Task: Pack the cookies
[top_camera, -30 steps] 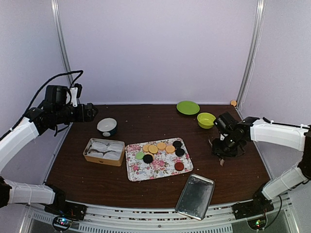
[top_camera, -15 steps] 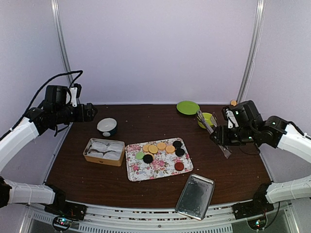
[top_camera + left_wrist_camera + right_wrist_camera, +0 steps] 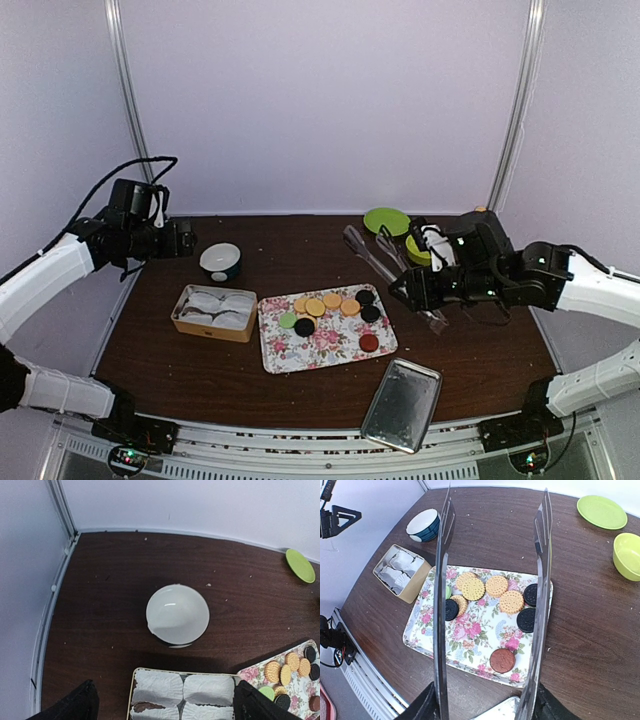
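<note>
From above, a dark brown table [image 3: 200, 360] is seen, shut in by pale lilac walls [image 3: 320, 100]. The cookies [image 3: 330, 303] are laid on a flowered tray [image 3: 325, 350]. Left of the tray, a tin box [image 3: 213, 312] is filled with white paper cups [image 3: 225, 303]. A metal lid [image 3: 402, 404] is laid in front of the tray. Metal tongs [image 3: 368, 252] are gripped by the right gripper [image 3: 420, 290], just right of the tray. The left gripper [image 3: 186, 238] is held well left of the tray.

In the left wrist view, its fingers [image 3: 75, 705] are spread wide and nothing is held. A white bowl [image 3: 177, 614] is seen.

In the right wrist view, the tongs are held open over the tray.
</note>
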Robot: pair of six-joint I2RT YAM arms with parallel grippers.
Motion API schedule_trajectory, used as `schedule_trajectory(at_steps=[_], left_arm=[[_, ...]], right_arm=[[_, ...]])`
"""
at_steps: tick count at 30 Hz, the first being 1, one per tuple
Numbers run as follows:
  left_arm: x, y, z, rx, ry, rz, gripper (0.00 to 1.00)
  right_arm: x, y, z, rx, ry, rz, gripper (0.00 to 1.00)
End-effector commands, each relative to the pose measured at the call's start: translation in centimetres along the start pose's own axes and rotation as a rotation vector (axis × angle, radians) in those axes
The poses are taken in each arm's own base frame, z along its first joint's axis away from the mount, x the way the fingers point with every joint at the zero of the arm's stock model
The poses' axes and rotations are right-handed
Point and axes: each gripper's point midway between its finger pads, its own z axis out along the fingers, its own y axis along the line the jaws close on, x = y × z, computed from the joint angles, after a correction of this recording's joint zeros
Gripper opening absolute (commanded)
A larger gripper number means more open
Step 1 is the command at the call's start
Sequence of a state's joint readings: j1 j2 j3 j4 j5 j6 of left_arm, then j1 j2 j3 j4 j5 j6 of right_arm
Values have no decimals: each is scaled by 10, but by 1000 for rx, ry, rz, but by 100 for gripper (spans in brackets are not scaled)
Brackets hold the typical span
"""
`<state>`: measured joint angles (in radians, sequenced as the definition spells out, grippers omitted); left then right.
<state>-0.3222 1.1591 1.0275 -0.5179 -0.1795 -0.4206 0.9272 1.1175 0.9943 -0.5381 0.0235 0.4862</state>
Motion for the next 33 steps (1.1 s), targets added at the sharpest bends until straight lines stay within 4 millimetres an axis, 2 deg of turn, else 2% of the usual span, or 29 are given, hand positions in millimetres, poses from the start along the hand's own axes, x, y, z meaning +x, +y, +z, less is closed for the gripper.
schedule_trajectory(at_steps=[1,5,7,12,19,26,33], left_arm=[[20,17,21,-10,113,-138,96],[62,38,46,58,211,-349,96],[76,47,54,69,237,-415,96],[83,49,69,75,247,-465,97],[104,53,92,45,304,-513,98],[129,48,101,58,369,-529,97],[143,18,97,100,403,-473,96]], right_arm=[[-4,16,7,-71,-53,19,56],[-1,18,9,-91,-64,24,56],[-1,19,9,-101,-70,25,56],[4,19,10,-120,-72,32,57],[5,17,3,-129,-96,43,57],[6,15,0,-127,-106,46,57],[6,15,1,-127,-105,46,57]])
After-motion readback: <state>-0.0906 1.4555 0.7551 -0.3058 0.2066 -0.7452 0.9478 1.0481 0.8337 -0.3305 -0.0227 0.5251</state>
